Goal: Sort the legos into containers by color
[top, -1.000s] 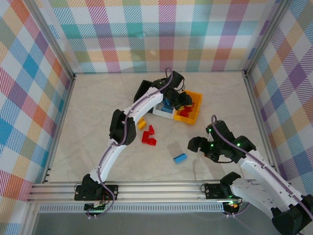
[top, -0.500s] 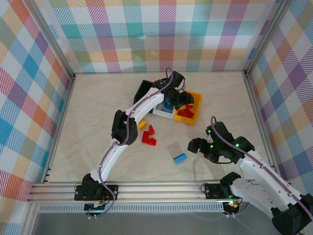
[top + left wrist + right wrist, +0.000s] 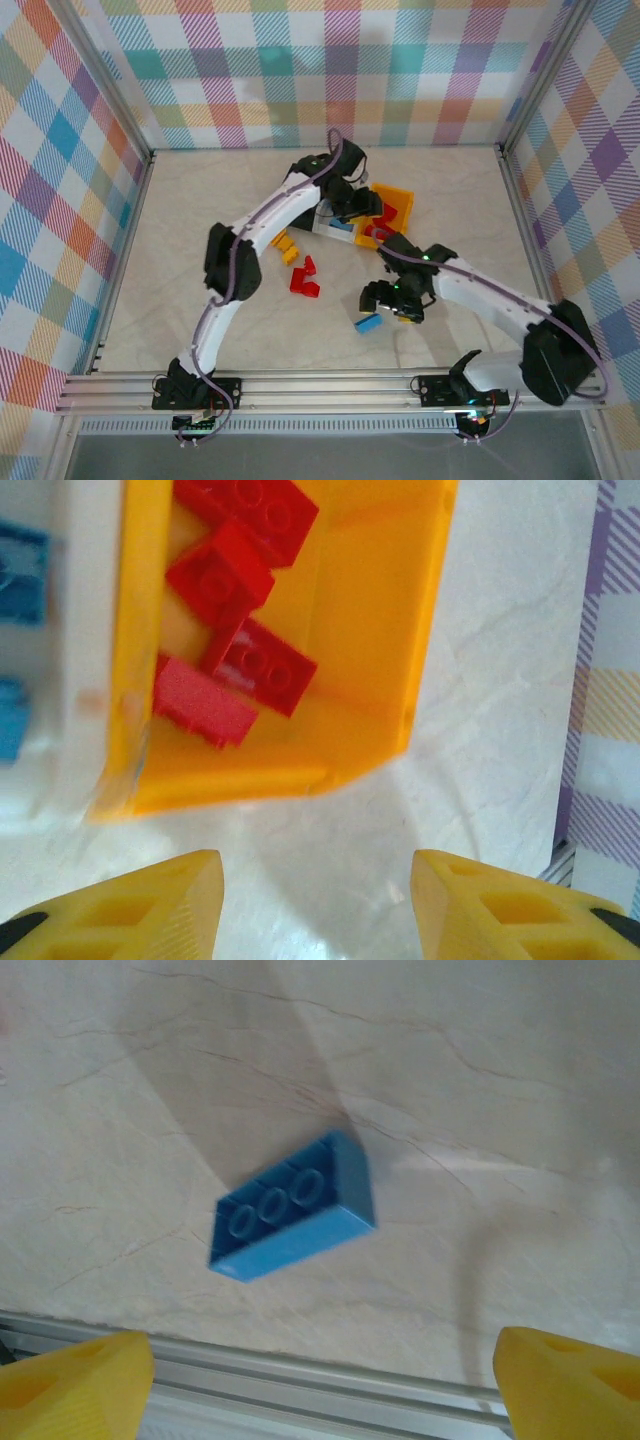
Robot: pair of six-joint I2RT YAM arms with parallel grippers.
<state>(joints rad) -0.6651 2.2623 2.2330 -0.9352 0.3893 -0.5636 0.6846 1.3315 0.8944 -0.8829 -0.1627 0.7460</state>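
The yellow-orange container [image 3: 398, 205] [image 3: 370, 630] holds several red legos [image 3: 235, 630]. The white container [image 3: 335, 226] [image 3: 85, 630] beside it holds blue legos [image 3: 20, 575]. My left gripper [image 3: 358, 208] [image 3: 318, 900] hovers part open above where the two containers meet, with nothing between its fingers. A blue lego [image 3: 368, 323] [image 3: 295, 1210] lies alone, hollow side up, near the front of the table. My right gripper [image 3: 386, 300] [image 3: 320, 1380] hangs wide open just above and beside it, not touching. Red legos [image 3: 303, 278] and yellow legos [image 3: 287, 247] lie loose on the table's middle.
An aluminium rail [image 3: 300, 385] [image 3: 300, 1390] runs along the table's near edge, close to the blue lego. Plaid walls [image 3: 60, 200] enclose the other three sides. The left arm [image 3: 235, 260] arches over the loose yellow legos.
My right arm has swung left and forward to hover by the blue lego. My left gripper has opened above the yellow-orange container and shifted slightly.
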